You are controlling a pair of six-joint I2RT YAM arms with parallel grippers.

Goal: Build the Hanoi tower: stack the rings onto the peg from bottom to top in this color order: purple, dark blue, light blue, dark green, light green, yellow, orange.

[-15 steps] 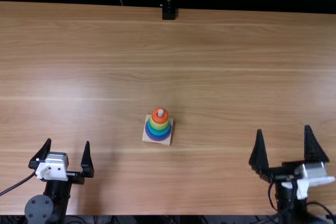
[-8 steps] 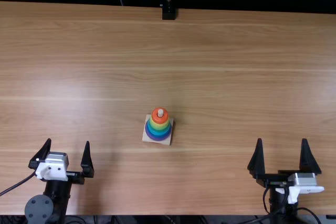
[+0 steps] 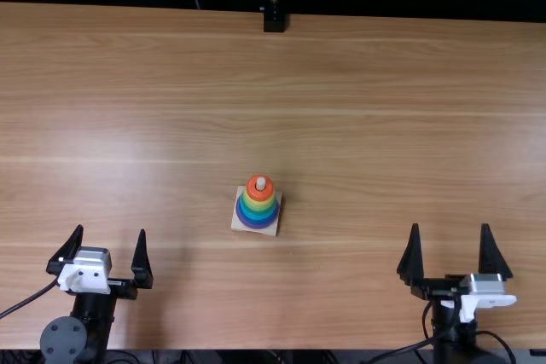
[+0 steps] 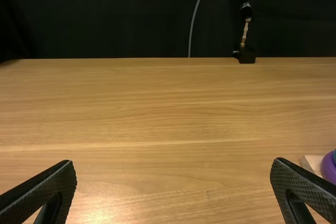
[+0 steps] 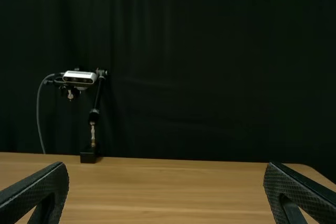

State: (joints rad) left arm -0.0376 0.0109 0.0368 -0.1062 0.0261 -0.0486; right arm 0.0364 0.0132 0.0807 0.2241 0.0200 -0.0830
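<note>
Checked left gripper [image 3: 111,229] and right gripper [image 3: 450,226]: found with fingers apart, clamped on nothing, just in from the near edge of the table [image 3: 358,83]. Found ring stack [image 3: 258,213] on wooden base [image 3: 236,225], nearer the near edge than the far. Noted purple ring [image 3: 257,227] lowest, blue and green above, then yellow ring [image 3: 259,205], with orange ring [image 3: 260,196] topmost. Judged complete, with no stacking apparently left; cannot separate every blue and green shade. Found no legible brand, label or writing.

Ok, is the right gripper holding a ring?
No, the right gripper stands open with bare table between its fingers, and the orange ring sits on the peg.
</note>
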